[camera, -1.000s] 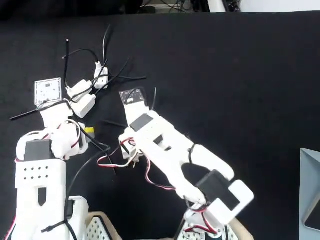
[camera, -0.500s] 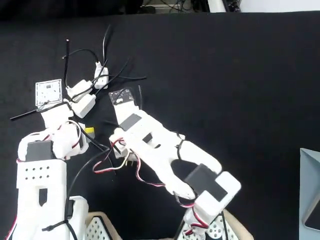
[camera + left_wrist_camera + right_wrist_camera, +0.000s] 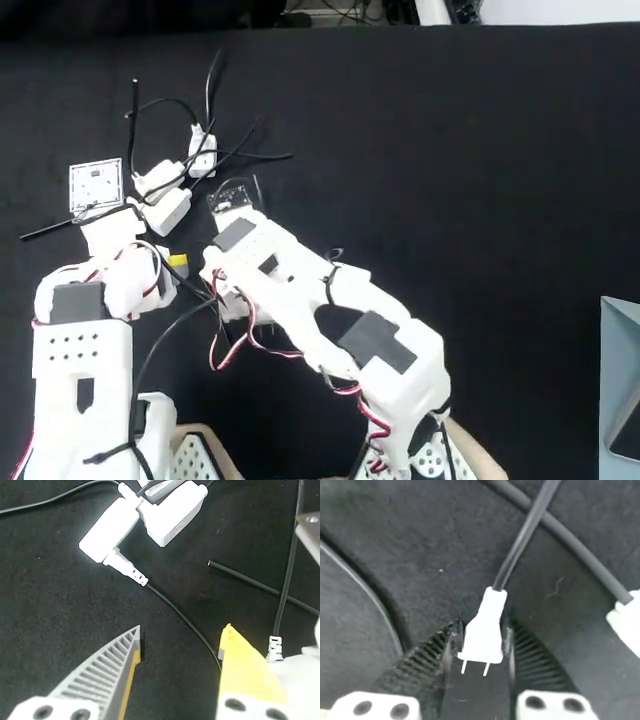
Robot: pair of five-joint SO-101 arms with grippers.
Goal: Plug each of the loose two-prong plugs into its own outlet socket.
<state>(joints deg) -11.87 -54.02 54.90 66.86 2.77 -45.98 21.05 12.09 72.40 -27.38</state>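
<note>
Closing my right gripper on a white two-prong plug point(image 3: 482, 636), prongs toward its wrist, my left gripper point(image 3: 182, 629) spread apart, white plug-and-socket cluster point(image 3: 150, 515) ahead of it, black cable point(image 3: 175, 615) running between its fingers.

The left arm point(image 3: 80, 350) and right arm point(image 3: 295, 295) are white plastic shells with black servo blocks set in. The left arm has 2 rows of small holes and a slot. Red, white and black wires loop beside both. The left pincer point(image 3: 182, 630) has 1 grey ribbed finger edged in yellow and 1 yellow finger. The right pincer point(image 3: 481, 630) has 2 dark ribbed fingers on white bases.
</note>
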